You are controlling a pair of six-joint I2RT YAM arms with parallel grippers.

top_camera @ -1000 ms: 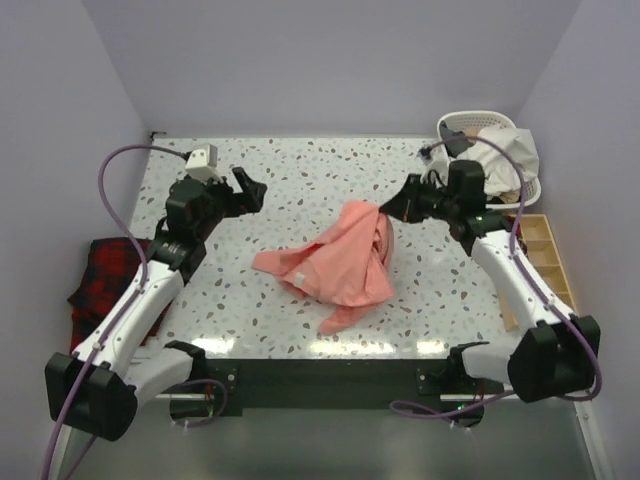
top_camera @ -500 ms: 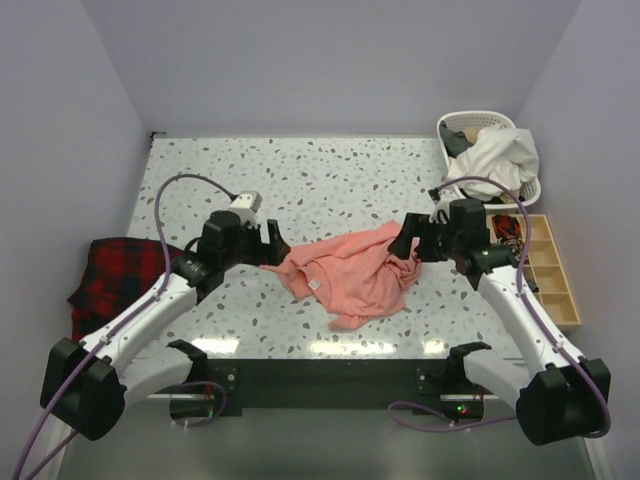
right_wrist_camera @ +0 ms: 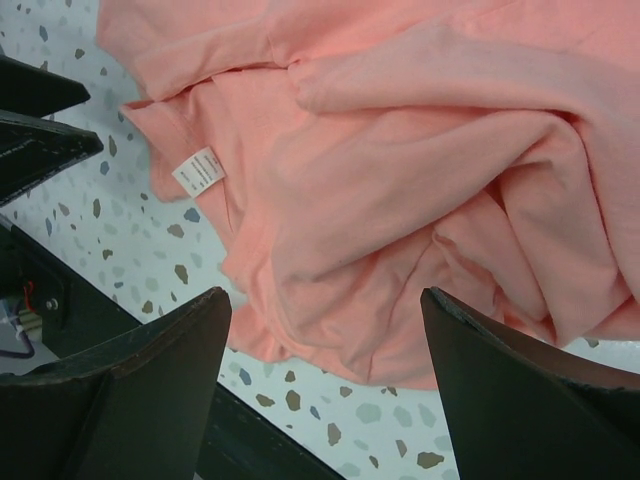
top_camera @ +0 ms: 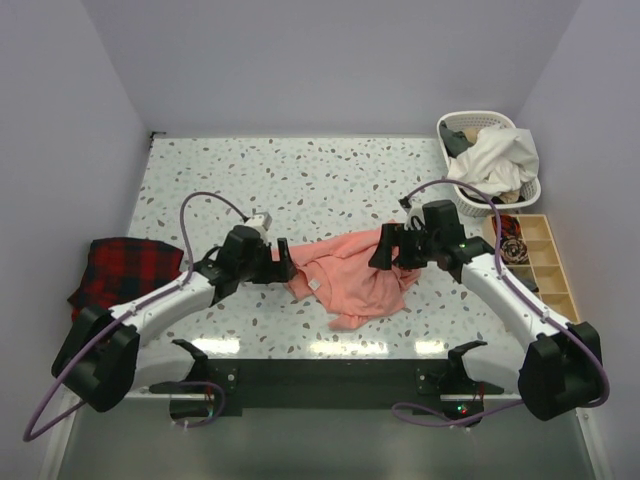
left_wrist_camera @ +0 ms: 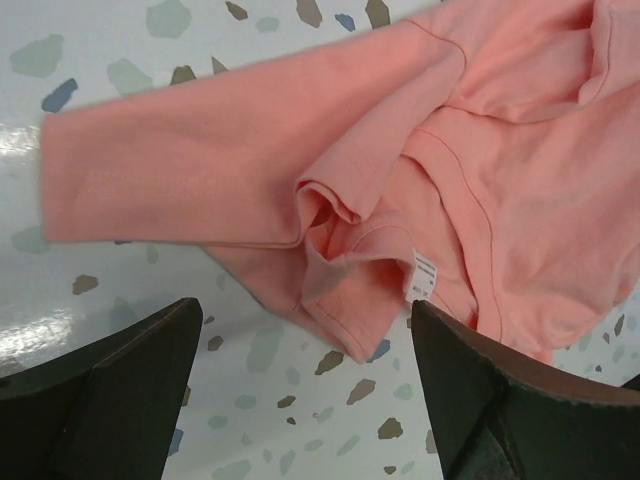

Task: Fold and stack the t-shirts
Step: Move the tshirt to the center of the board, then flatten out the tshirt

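One salmon-pink t-shirt (top_camera: 352,277) lies crumpled on the speckled table (top_camera: 250,180), near the front middle. In the top view my left gripper (top_camera: 286,263) sits low at the shirt's left edge, open. The left wrist view has the left gripper (left_wrist_camera: 305,310) standing wide over a folded hem and a white label (left_wrist_camera: 423,275), holding nothing. My right gripper (top_camera: 384,250) is at the shirt's right upper edge, also open. In the right wrist view the right gripper (right_wrist_camera: 325,295) spans bunched pink t-shirt (right_wrist_camera: 400,150) without pinching it.
A red-and-black plaid cloth (top_camera: 120,270) hangs at the table's left edge. At the back right stands a white basket (top_camera: 480,116) full of clothes, with a wooden compartment tray (top_camera: 540,262) in front of it. The table's dark front edge is just below the shirt.
The right gripper opened and let the lifted shirt drop onto the table. Both arms moved down and inward to the shirt's two sides.
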